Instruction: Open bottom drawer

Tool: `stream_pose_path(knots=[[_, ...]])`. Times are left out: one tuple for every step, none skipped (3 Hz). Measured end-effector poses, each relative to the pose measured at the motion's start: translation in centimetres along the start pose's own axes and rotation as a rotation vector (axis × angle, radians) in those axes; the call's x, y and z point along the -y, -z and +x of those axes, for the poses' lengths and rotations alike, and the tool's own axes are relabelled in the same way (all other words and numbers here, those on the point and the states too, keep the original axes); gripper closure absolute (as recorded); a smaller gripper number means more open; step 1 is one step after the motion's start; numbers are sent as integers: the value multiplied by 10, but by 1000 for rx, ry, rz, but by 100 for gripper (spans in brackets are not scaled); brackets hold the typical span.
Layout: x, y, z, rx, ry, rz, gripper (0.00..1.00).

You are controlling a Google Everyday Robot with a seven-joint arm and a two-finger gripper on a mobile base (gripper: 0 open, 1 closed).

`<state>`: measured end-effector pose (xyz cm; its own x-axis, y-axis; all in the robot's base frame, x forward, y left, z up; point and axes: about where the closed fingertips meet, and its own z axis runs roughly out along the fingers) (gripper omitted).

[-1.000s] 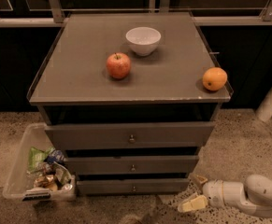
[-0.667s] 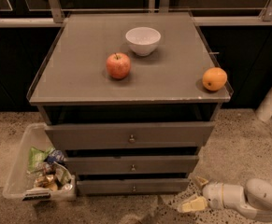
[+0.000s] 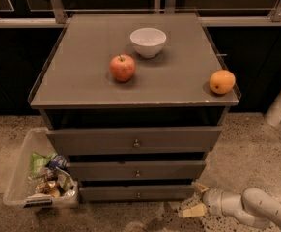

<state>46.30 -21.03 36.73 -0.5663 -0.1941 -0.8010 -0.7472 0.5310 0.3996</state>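
**Gripper low beside the bottom drawer, knob not yet taken**

The gripper (image 3: pixel 194 200) is seen near the floor, just off the right end of the bottom drawer (image 3: pixel 106 193). Its two pale fingers are spread apart and nothing is held between them. The arm (image 3: pixel 256 208) is laid almost level along the floor from the right. This is judged to be because the target is the lowest front of the cabinet, so the wrist has to be brought in low.

The bottom drawer is found at the foot of the cabinet, under the other two fronts. It is the slimmest panel, with one small round knob (image 3: pixel 138 195) at its centre. The knob is well apart from the fingers and to their left. The drawer is judged not yet pulled.

Counts taken:
- Drawer fronts: three, the top drawer (image 3: pixel 91 140), the middle drawer (image 3: pixel 101 170) and the bottom one, each with one knob.
- On the cabinet top (image 3: pixel 77 81): one apple (image 3: pixel 122 67), one orange (image 3: pixel 222 81) and one white bowl (image 3: pixel 148 41). All are set back from the front edge except the orange, which lies near the right corner.
- On the floor to the left: one clear bin (image 3: pixel 30 141), in which several snack packets (image 3: pixel 48 178) are held. Their number cannot be told.
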Motion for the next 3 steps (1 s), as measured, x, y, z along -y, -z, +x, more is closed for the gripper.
stream_pose_path(knots=[[19, -19, 17, -10, -36, -16, 0], [21, -21, 18, -9, -37, -16, 0], [28, -30, 35, -2, -67, 4, 0]])
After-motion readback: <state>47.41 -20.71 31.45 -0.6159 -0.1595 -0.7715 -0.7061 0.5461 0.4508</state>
